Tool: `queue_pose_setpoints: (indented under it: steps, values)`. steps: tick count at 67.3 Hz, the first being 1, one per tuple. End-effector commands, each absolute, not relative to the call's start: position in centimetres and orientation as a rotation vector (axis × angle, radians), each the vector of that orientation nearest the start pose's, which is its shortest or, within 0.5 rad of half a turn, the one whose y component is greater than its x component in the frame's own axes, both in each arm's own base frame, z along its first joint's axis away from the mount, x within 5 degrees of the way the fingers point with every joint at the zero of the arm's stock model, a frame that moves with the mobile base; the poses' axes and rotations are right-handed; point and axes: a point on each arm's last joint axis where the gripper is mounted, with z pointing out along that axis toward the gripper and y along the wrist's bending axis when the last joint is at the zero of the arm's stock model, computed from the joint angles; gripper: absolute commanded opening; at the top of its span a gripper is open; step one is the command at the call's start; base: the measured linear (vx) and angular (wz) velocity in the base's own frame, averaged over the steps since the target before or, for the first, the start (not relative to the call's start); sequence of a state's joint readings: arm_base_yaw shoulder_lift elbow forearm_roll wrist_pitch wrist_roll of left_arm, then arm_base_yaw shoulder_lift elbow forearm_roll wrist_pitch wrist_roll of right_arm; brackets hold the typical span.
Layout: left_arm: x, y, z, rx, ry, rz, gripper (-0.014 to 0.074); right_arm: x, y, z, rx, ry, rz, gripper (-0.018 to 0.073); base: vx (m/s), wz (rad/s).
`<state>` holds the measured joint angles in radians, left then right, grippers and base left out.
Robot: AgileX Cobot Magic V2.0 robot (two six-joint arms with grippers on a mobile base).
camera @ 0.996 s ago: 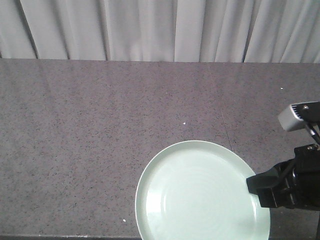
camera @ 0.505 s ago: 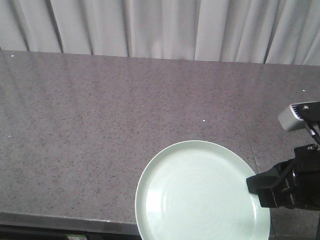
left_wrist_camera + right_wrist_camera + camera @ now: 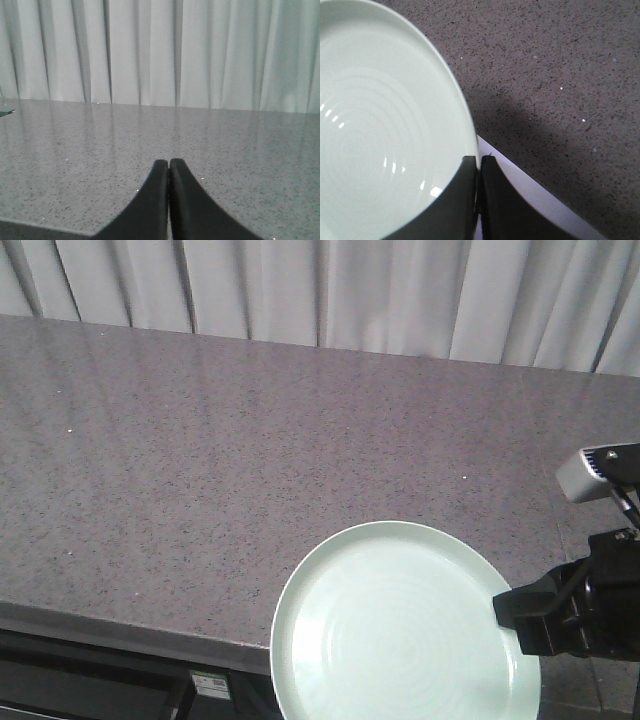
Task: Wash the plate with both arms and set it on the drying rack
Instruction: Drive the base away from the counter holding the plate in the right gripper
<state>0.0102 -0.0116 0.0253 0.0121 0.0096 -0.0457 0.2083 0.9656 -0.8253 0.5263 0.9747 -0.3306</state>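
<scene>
Right claw (image 3: 477,161) reaches in from the right, pinching the plate (image 3: 395,625) by its rim, face up over the surface (image 3: 200,470) edge. Left claw (image 3: 169,164) points level, pressed together, empty. Sticker (image 3: 206,681) below unreadable

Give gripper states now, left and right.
Left gripper: shut, holding nothing.
Right gripper: shut on the plate, clamped at its rim.

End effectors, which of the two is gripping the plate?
The right end effector, clamped on the rim of the plate. The left end effector is shut on nothing, over the countertop.
</scene>
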Motion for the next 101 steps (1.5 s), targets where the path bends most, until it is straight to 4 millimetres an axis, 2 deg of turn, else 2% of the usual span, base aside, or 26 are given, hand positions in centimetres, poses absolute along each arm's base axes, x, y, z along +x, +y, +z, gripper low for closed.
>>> queue_pose_setpoints:
  steps: [1, 101]
  values:
    - [5.28, 0.03, 22.17, -0.032, 1.395, -0.029, -0.0006, 16.01, 7.36, 33.12, -0.429, 2.389, 0.641, -0.0004, -0.04, 0.16]
    - [5.28, 0.03, 22.17, -0.032, 1.395, -0.029, -0.0006, 16.01, 7.36, 33.12, -0.430, 2.390, 0.642, -0.0004, -0.04, 0.30]
